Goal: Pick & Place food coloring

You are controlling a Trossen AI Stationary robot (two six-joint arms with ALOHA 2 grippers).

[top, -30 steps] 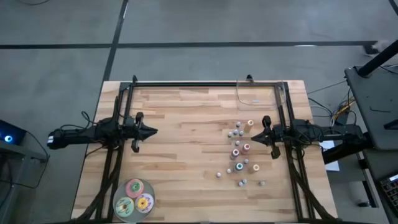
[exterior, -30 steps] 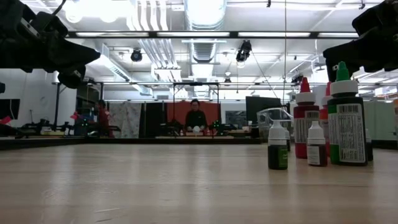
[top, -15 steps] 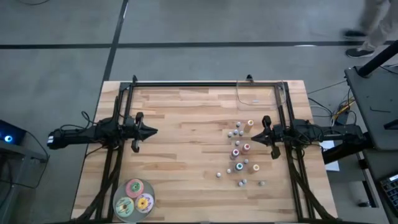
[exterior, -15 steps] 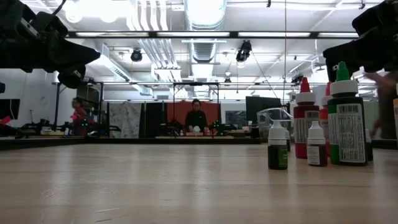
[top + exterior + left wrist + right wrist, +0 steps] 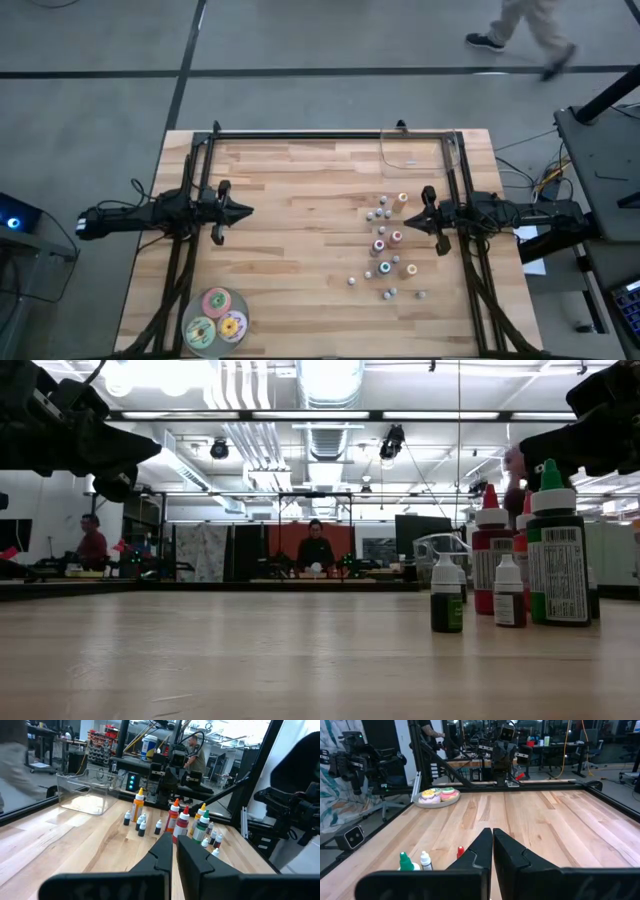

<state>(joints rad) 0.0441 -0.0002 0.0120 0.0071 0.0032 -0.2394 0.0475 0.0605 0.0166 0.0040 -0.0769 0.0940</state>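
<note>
Right gripper: clenched on nothing, fingers pressed together, raised above the counter at its right side, pointing toward the middle, just beside the bottle cluster.

Left gripper: likewise clenched and empty, raised at the counter's left side, pointing toward the right arm, well apart from the bottles.

Food coloring: about a dozen tiny bottles standing upright in a loose scatter on the right half of the counter, directly before the right gripper (red, orange, green and dark bodies with pale or coloured tips, as the left wrist view shows). In the low view the nearest bottles stand at the picture's right, a green-capped one in front.

Clear plastic container: at the far edge of the counter, beyond the bottles, apart from them.

Plate: at the near left corner, carrying three flat round discs, pink, green and yellow.

Person: walking on the floor beyond the counter's far right; other people in the room behind, too small to detail.
</note>
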